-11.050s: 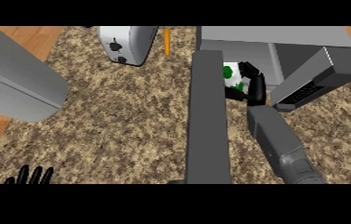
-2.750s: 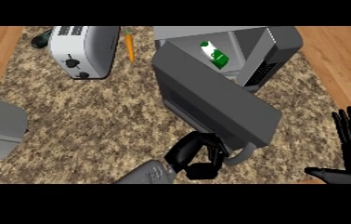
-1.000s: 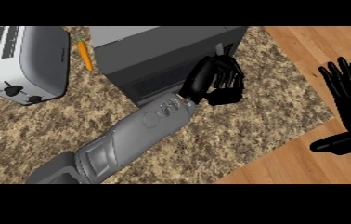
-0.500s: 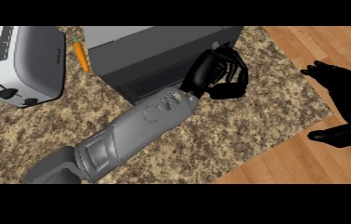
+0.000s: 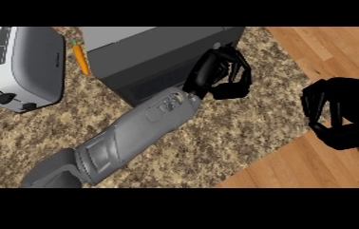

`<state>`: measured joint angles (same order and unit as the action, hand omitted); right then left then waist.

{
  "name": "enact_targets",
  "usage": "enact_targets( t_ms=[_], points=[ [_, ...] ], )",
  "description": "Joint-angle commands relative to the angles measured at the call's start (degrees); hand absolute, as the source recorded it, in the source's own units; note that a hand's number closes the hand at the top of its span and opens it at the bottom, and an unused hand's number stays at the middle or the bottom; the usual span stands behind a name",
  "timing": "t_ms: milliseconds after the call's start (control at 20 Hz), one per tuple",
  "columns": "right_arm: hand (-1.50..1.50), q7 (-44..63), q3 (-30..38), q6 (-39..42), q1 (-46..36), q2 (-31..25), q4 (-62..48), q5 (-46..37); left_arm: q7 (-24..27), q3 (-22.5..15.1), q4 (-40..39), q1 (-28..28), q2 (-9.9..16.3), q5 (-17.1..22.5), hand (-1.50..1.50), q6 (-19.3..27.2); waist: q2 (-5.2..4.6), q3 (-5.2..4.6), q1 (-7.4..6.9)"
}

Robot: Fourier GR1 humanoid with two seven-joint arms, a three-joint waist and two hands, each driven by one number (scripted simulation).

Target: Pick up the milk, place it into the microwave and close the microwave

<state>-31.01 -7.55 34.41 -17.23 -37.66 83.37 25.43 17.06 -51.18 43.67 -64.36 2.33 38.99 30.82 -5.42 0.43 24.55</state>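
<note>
Microwave (image 5: 165, 52), upper centre of frame, presents a closed dark front; the milk is not visible, presumably inside. Left hand (image 5: 219, 73) lies against the door's right edge, fingers curled, gripping nothing. Right hand (image 5: 336, 111), at the right edge, fingers curled, empty. Risk: the door may sit unlatched if pressure lands only at its corner. Granite-pattern counter (image 5: 231, 133) meets wood (image 5: 316, 47) on the right. Toaster (image 5: 28, 66) and carrot (image 5: 81, 59) occupy the upper left.
</note>
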Motion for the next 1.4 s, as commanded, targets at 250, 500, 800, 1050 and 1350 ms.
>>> enact_targets(
  t_ms=[250, 500, 800, 1050, 1350],
  points=[
    [1.50, -1.0, -3.5, 4.7, 0.5, -0.5, 5.9, 1.1, 0.3, 0.4, -2.5, -2.9, -2.2, 1.5, 1.50, 1.4, -0.20, 0.21, 2.85],
    [1.50, 0.4, -5.0, 4.0, 0.8, -0.3, 8.8, 1.6, 1.2, 0.7, -1.7, -2.6, -2.1, 2.0, 1.50, 2.4, -0.49, 0.24, 2.48],
    [1.50, 1.5, -5.4, 3.9, 1.0, -1.1, 12.1, 2.8, 1.0, 1.0, -2.8, -3.8, -2.2, 2.9, 1.50, 3.0, -0.66, 0.26, 3.81],
    [1.50, 2.4, -5.7, 2.6, 2.6, -1.2, 13.6, 2.9, 2.8, 6.9, -3.8, -2.0, -2.2, 5.5, 1.50, 11.6, 0.17, -0.17, 1.19],
    [1.50, 6.5, -12.3, 5.5, 5.8, -1.6, 16.5, 3.7, -1.7, 15.2, 0.1, 2.6, -2.3, 17.7, 1.50, 5.0, -2.56, -0.94, -0.29]
  ],
)
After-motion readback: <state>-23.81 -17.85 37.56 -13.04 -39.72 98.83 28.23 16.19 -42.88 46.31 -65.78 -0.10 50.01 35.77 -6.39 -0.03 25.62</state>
